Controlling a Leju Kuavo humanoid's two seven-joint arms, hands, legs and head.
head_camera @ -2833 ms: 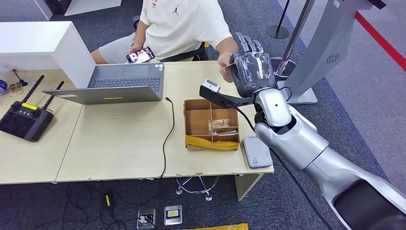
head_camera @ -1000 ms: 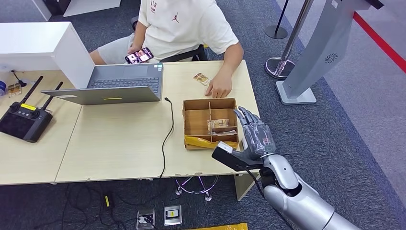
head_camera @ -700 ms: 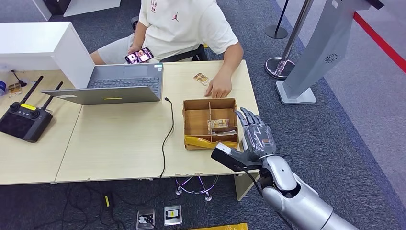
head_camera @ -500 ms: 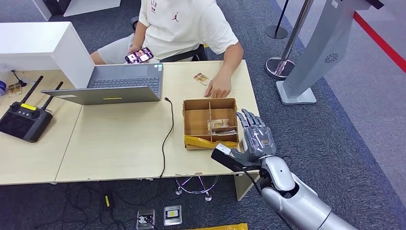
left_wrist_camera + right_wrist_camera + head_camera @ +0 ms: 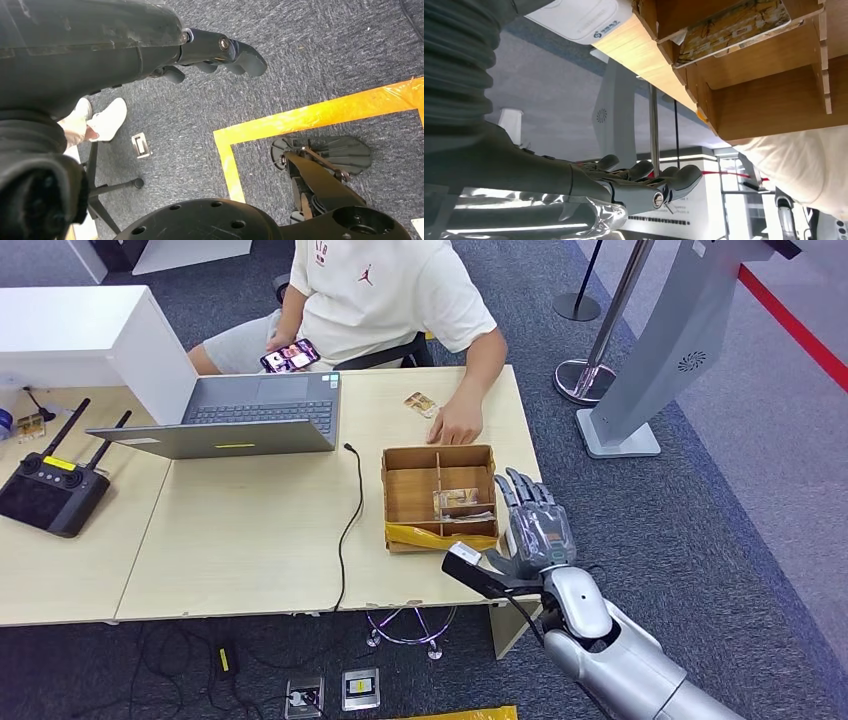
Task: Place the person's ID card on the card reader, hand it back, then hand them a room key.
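Note:
A small patterned ID card [image 5: 420, 402] lies on the table [image 5: 250, 540] beside the person's resting hand [image 5: 458, 425]. The cardboard compartment box [image 5: 440, 498] holds room key cards [image 5: 460, 502] in its right middle slot, and they show again in the right wrist view as key cards [image 5: 734, 25]. My right hand [image 5: 535, 525] hovers at the table's front right corner, just right of the box, fingers spread and holding nothing. It covers the white card reader [image 5: 574, 15] in the head view. My left hand [image 5: 220, 50] hangs over the carpet, holding nothing.
A laptop [image 5: 240, 415] and a black remote controller [image 5: 50, 490] sit on the left part of the table. A black cable [image 5: 350, 510] runs from the laptop to the front edge. The person holds a phone [image 5: 292, 356]. A grey stand [image 5: 650, 360] rises to the right.
My right hand has come down from the person's raised hand to the table's front right corner. The card now lies on the table by the person's hand. Over the last second my hand barely shifted.

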